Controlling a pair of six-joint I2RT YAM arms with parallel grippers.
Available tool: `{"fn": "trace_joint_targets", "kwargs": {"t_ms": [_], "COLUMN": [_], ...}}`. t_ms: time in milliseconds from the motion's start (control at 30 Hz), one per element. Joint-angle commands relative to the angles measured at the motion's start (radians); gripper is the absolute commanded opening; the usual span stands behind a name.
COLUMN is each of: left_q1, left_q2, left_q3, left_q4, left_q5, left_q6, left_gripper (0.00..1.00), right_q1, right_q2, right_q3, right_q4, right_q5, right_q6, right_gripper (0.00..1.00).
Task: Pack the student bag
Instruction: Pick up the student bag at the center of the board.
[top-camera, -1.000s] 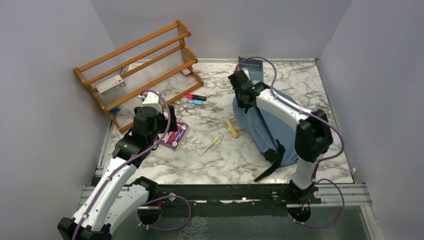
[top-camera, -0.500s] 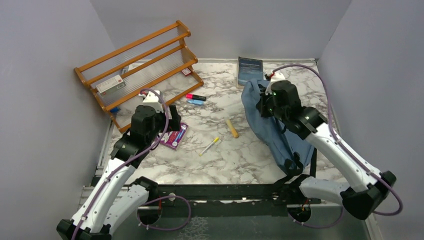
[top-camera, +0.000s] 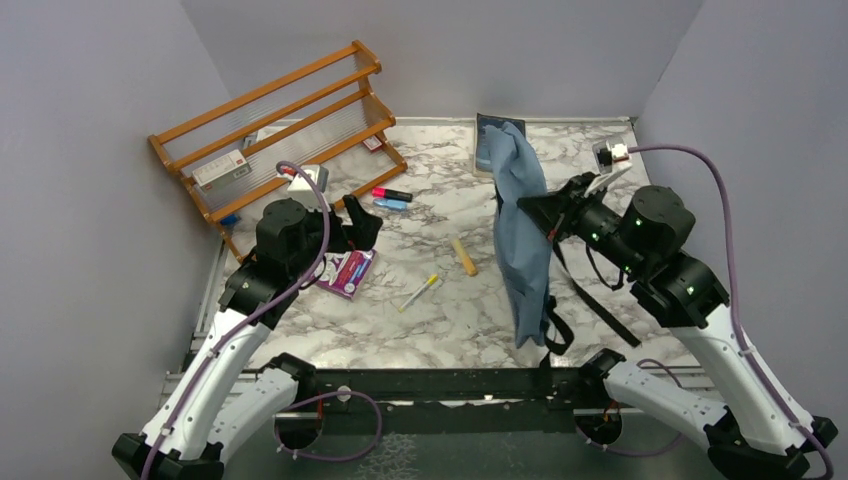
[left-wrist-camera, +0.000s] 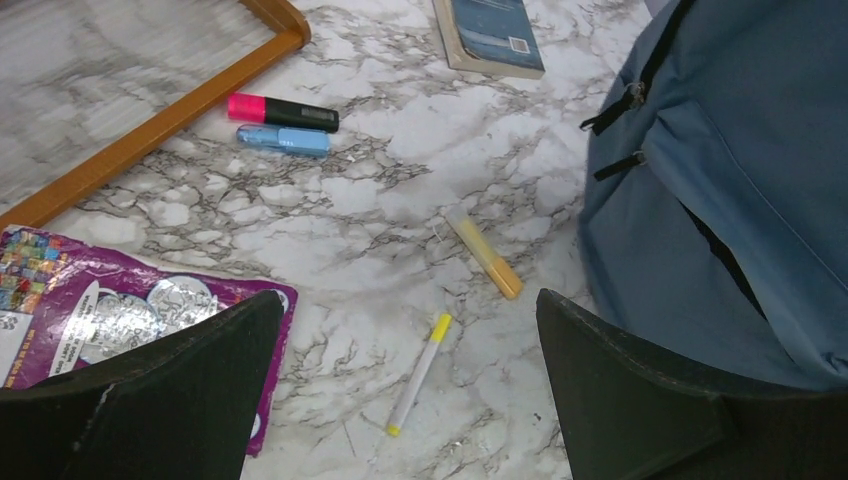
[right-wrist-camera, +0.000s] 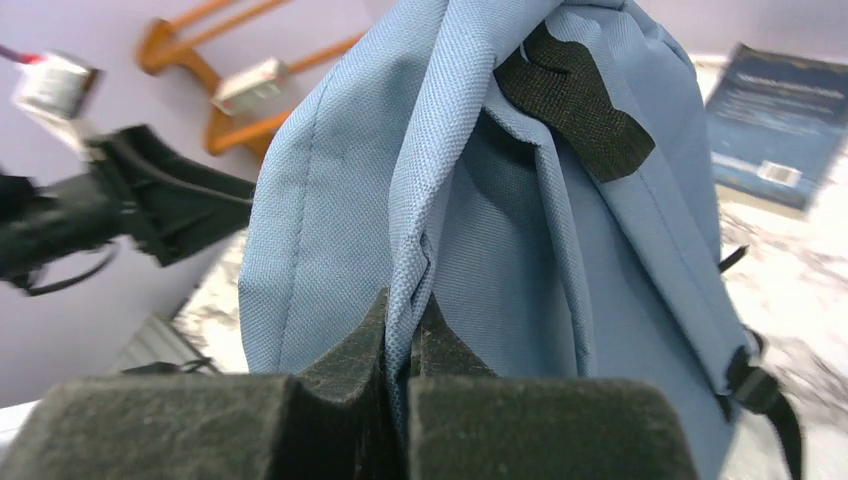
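Note:
The student bag (top-camera: 520, 230), dusty-blue with black straps, hangs lifted on end over the right half of the table. My right gripper (top-camera: 540, 212) is shut on a fold of its fabric. In the right wrist view the fingers (right-wrist-camera: 405, 320) pinch that blue fold, and the bag (right-wrist-camera: 480, 180) fills the frame. My left gripper (top-camera: 358, 222) stands open above the table's left middle, holding nothing. Seen from the left wrist, its jaws (left-wrist-camera: 408, 300) gape over marble with a pen and a marker on it, with the bag (left-wrist-camera: 720, 200) at the right.
On the marble lie a white pen with a yellow cap (left-wrist-camera: 420, 370), a yellow-orange marker (left-wrist-camera: 485, 255), a pink highlighter (left-wrist-camera: 283, 110), a blue one (left-wrist-camera: 283, 140) and a purple pack (left-wrist-camera: 120, 310). A dark book (left-wrist-camera: 490, 30) lies at the back. A wooden rack (top-camera: 280, 130) stands back left.
My right gripper has closed on the bag's fabric and pulled up and to the right, so the bag has risen from lying flat to hanging. The left gripper shifted slightly right.

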Motion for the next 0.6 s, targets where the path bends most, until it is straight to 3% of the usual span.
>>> {"fn": "trace_joint_targets", "kwargs": {"t_ms": [0,400,567], "left_q1": [-0.002,-0.003,-0.002], "left_q2": [0.007,-0.027,-0.042], "left_q3": [0.03,0.009,0.004], "left_q4": [0.052,0.047,0.036], "left_q5": [0.053,0.025,0.01], "left_q6": [-0.048,-0.029,-0.026], "left_gripper": [0.99,0.99,0.99], "right_q1": [0.005,0.005,0.006], "right_q2": [-0.042,0.033,0.084], "right_q3": [-0.047,-0.123,-0.144], "right_q4": [0.268,0.374,0.493], "right_q5": [-0.177,-0.187,-0.247], "right_q6": [0.056,0.087,0.149], "right_gripper": [0.01,0.01,0.01]}}
